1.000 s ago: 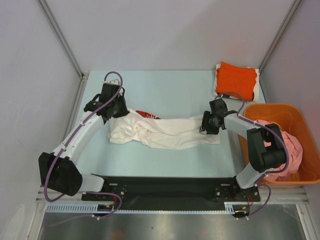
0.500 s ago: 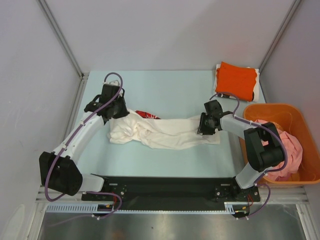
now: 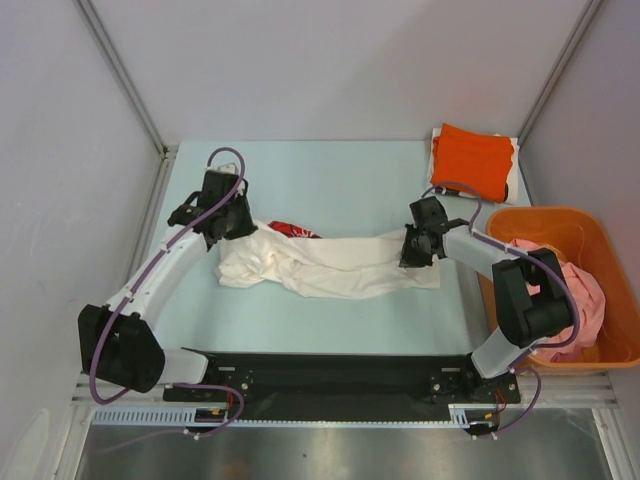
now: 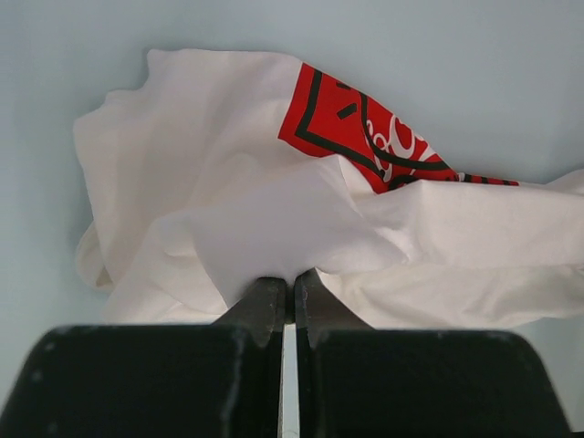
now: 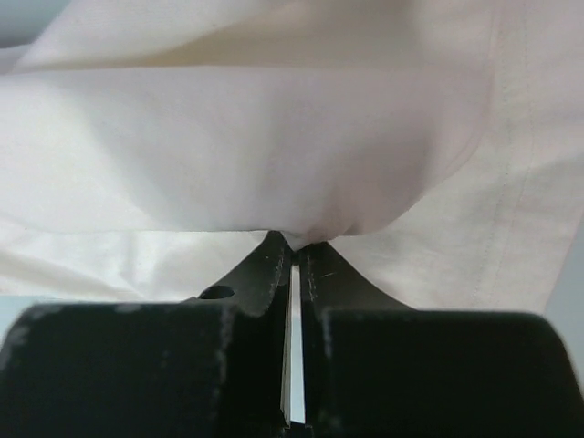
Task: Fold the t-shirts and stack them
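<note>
White t-shirt lies bunched across centre of desk: limp, light, creases easily. Left hand pinched tight on fold at left end. Right hand clamped on cloth at right end. Best hold: hem corners, shoulders.

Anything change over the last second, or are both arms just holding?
Yes. The right gripper drifted slightly left, then came back; the white t-shirt hardly shifted. The left gripper held its place. The left stays shut and the right has just closed on that shirt, stretched between them. The orange t-shirt and the pink t-shirt in the basket are unchanged.
</note>
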### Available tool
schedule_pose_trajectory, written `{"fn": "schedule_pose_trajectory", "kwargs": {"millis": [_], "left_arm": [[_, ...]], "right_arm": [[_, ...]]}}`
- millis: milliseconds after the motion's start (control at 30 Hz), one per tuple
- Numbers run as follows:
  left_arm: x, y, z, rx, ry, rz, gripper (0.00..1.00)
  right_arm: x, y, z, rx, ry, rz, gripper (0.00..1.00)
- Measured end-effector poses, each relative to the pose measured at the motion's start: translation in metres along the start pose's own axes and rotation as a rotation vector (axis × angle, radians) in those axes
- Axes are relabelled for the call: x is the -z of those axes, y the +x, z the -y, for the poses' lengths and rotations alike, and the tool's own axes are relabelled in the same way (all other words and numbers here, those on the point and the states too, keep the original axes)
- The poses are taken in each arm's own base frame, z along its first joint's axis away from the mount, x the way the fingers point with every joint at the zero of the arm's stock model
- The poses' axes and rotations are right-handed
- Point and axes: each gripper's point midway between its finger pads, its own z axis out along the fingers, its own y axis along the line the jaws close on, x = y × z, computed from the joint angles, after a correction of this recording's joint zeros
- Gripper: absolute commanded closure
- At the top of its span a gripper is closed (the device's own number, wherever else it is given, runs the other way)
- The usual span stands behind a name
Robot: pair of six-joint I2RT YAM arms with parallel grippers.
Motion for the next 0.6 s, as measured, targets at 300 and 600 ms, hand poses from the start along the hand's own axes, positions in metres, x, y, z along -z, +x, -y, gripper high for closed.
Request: {"fn": "schedule_pose_trajectory", "kwargs": {"millis": [300, 600], "left_arm": [[0.023, -0.011, -0.003, -0.002, 0.007, 0.041, 1.00], [0.096, -0.050, 0.007, -0.004, 0.069, 0.196, 1.00]], "right_arm": [[0.048, -0.040, -0.019, -0.009, -0.056, 0.102, 1.00], [0.123, -0.063, -0.039, -0.002, -0.161, 0.189, 1.00]]}}
